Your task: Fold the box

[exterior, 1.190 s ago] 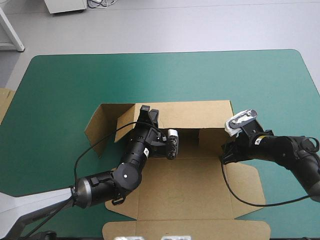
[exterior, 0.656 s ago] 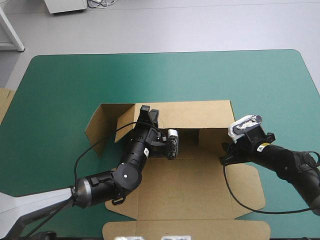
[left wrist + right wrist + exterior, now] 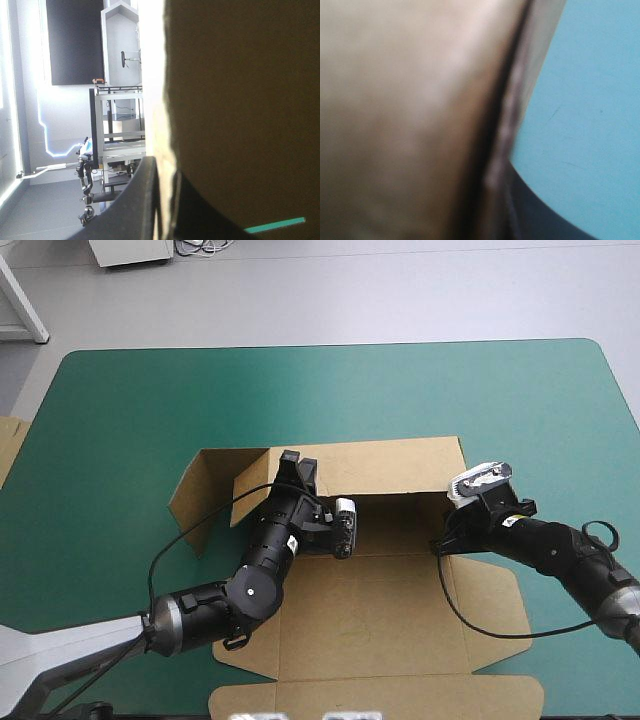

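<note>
The table [image 3: 120,420], with its teal-green cover, carries the box [image 3: 380,610] near its middle. The box is matte brown board, judged light, stiff in its panels and bending only at the creases. The far wall [image 3: 390,465] is raised and the near panels lie flat. Hold it by panel edges near the creases. The left gripper [image 3: 292,460] clamps the wall's left part. The right gripper [image 3: 440,544] is closing on the board edge at its right end.

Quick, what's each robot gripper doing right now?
Left gripper: jaws shut on the box.
Right gripper: jaws still closing on the box.
</note>
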